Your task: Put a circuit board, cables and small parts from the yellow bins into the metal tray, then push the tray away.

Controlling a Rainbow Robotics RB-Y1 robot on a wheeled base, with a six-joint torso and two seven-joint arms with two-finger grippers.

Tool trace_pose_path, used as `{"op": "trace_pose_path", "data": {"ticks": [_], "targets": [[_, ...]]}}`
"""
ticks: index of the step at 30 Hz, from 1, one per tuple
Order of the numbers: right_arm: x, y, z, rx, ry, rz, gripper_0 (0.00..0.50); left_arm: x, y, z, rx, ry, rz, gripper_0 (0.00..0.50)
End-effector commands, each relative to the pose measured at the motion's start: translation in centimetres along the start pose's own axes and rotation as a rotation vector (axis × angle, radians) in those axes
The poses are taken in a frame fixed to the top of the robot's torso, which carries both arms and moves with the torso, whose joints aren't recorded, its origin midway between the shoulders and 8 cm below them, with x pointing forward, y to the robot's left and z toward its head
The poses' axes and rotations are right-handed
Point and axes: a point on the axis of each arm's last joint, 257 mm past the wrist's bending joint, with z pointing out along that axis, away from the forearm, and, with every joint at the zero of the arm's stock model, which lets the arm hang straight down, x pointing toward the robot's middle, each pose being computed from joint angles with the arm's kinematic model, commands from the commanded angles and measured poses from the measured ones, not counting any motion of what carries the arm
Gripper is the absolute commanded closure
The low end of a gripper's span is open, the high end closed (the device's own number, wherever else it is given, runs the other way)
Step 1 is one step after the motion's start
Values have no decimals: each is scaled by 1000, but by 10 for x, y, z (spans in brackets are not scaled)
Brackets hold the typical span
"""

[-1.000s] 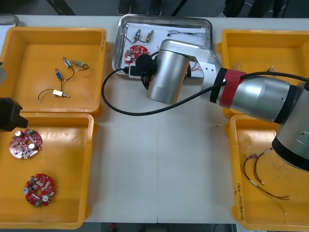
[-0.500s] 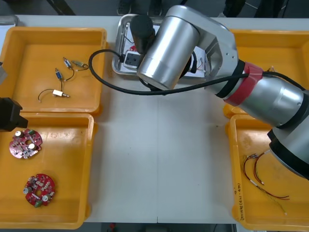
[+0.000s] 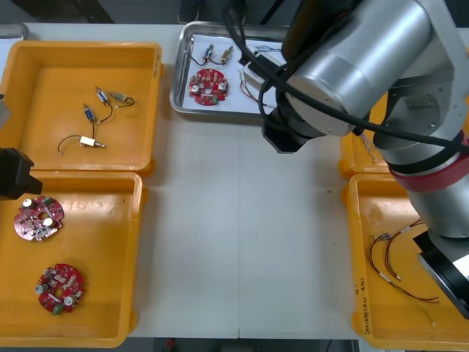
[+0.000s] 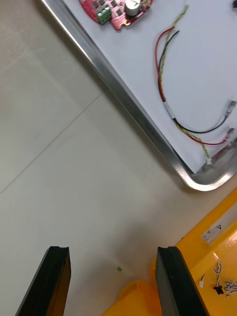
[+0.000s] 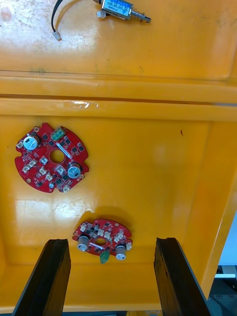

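Observation:
The metal tray [image 3: 178, 88] stands at the table's far middle, white inside. It holds a red circuit board [image 3: 208, 83], small metal parts [image 3: 218, 53] and thin cables [image 3: 253, 82]. My right arm [image 3: 352, 66] reaches over the tray's right end. In the right wrist view my right gripper [image 4: 112, 281] is open over bare table, just short of the tray's rim [image 4: 123, 94]. Past the rim lie the board [image 4: 116, 10] and a red and yellow cable [image 4: 165, 94]. My left gripper [image 5: 111, 276] hangs open above two circuit boards [image 5: 52, 158] [image 5: 102, 238] in the near left bin.
The far left yellow bin [image 3: 80, 51] holds small metal parts on black cables [image 3: 102, 110]. Two boards [image 3: 38, 218] [image 3: 60, 287] lie in the near left bin [image 3: 102, 257]. The near right bin [image 3: 366, 220] has red and yellow cables [image 3: 396, 264]. An orange bin corner [image 4: 217, 247] is beside my right fingers.
My right arm has swung up and to the right, off the tray's left half, so the board and parts inside are uncovered. The tray and the left arm have stayed put.

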Motion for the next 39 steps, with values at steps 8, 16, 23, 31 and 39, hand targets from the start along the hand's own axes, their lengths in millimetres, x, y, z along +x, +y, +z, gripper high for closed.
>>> {"op": "trace_pose_path", "data": {"ticks": [8,16,23,31,39], "targets": [[26,-56,-29,-18,-100,410,23,-2,19,-11,-53,-15,75,0],[69,-99,-42,-15,-109,548,0,-2,19,-11,-53,-15,75,0],[132,-131,-49,48,-61,628,0,-2,19,-11,-53,-15,75,0],[200,-157,-61,56,-14,756,0,-2,19,-11,-53,-15,75,0],[255,-169,-66,105,58,820,0,-2,19,-11,-53,-15,75,0]]}}
